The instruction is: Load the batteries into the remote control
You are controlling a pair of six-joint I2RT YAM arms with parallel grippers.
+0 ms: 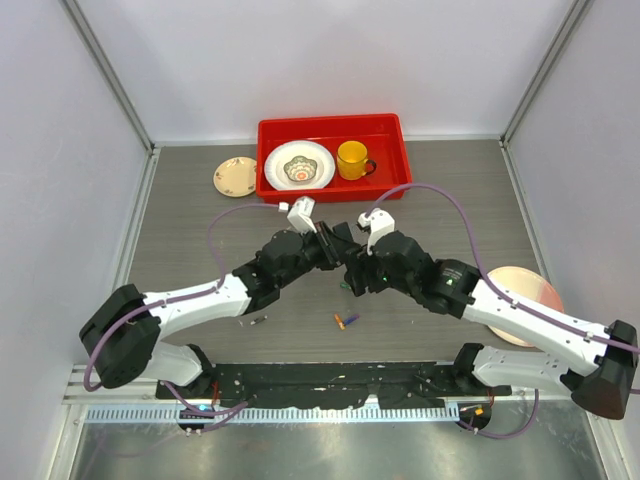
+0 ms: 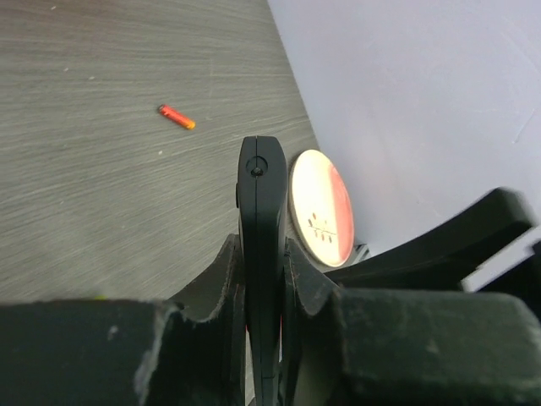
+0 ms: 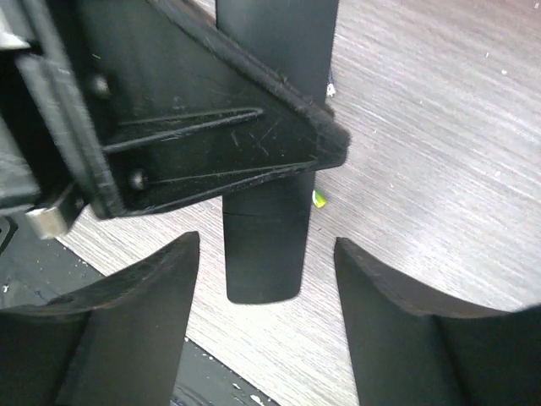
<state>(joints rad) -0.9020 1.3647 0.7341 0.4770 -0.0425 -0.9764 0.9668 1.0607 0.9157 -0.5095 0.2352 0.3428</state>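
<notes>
The remote control (image 2: 259, 178), a slim black bar, stands edge-on between the jaws of my left gripper (image 2: 260, 250), which is shut on it. In the right wrist view the remote control (image 3: 275, 34) hangs above the table. The left gripper's finger (image 3: 211, 135) clamps its upper part. My right gripper (image 3: 266, 244) is open, its fingers either side of the remote's lower end and apart from it. Both grippers (image 1: 330, 243) (image 1: 358, 262) meet at mid-table. An orange battery (image 1: 339, 320) and a purple battery (image 1: 351, 319) lie just in front of them. A green battery (image 3: 319, 200) peeks out behind the remote.
A red tray (image 1: 272, 132) at the back holds a patterned plate (image 1: 299, 165) and a yellow cup (image 1: 352, 159). A small plate (image 1: 236, 176) lies to its left. A pink plate (image 1: 520, 292) sits under the right arm. Grey walls close in both sides.
</notes>
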